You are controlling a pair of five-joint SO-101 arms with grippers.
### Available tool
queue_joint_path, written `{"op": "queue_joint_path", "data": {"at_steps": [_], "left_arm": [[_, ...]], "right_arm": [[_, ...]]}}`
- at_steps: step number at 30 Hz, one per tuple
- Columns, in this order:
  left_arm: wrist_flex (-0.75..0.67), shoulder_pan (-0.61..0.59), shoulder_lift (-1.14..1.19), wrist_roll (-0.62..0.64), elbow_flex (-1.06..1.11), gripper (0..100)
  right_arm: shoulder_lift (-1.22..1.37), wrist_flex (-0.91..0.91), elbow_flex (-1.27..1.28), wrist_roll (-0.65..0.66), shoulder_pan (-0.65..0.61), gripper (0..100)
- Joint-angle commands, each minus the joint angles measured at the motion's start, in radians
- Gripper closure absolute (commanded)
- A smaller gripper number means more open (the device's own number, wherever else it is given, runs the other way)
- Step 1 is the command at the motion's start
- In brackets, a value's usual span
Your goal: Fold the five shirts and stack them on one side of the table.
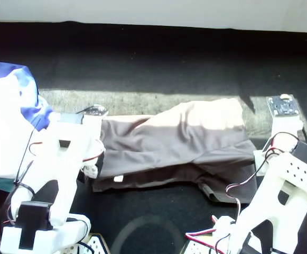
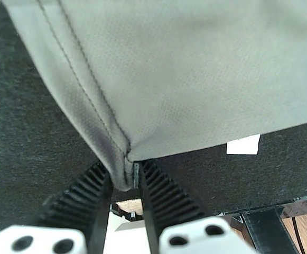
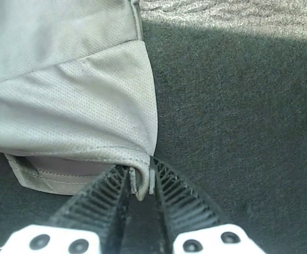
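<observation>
Because each claw is clenched on a corner of the grey shirt [image 1: 179, 145], the garment lies drawn out between the two arms across the middle of the table [image 1: 142, 58]. I judge this to be a hold meant to keep the hem line taut so that a fold can be carried over evenly.

The left claw [image 2: 122, 182] pinches the stitched corner at the shirt's 8 o'clock, with the seam running straight into its ribbed pads. The right claw [image 3: 141, 185] grips a doubled corner at the shirt's 4 o'clock, where a second layer of cloth peeks out beneath the top one.

The shirt is a fine, perforated knit, thin and limp, already lying in more than one layer, with soft creases running from 10 o'clock to 4 o'clock. A small white label [image 2: 243, 144] shows just off its near edge. A band of sunlight falls over the part toward 12 o'clock.

At the table's 9 o'clock rests a blue and white heap of cloth [image 1: 16, 100], probably other shirts, apart from the grey one.
</observation>
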Motion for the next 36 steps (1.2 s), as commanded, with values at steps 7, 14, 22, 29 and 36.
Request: {"op": "queue_joint_path", "data": {"at_steps": [7,14,22,29,36], "left_arm": [[-0.123,0.008,-0.036,-0.011,0.071,99],[-0.087,0.008,-0.036,-0.009,0.067,96],[0.106,0.001,-0.044,-0.101,-0.047,84],[0.31,0.001,-0.045,-0.199,-0.349,84],[0.245,0.016,-0.036,-0.13,-0.495,91]], "right_arm": [[-0.041,-0.079,0.127,0.094,0.044,99.3],[-0.041,-0.127,0.194,0.094,0.036,98.9],[-0.042,-0.053,0.185,0.092,0.035,83.6],[-0.042,-0.005,0.182,0.086,0.027,74.4],[-0.042,0.122,0.035,-0.115,0.024,74.6]]}}
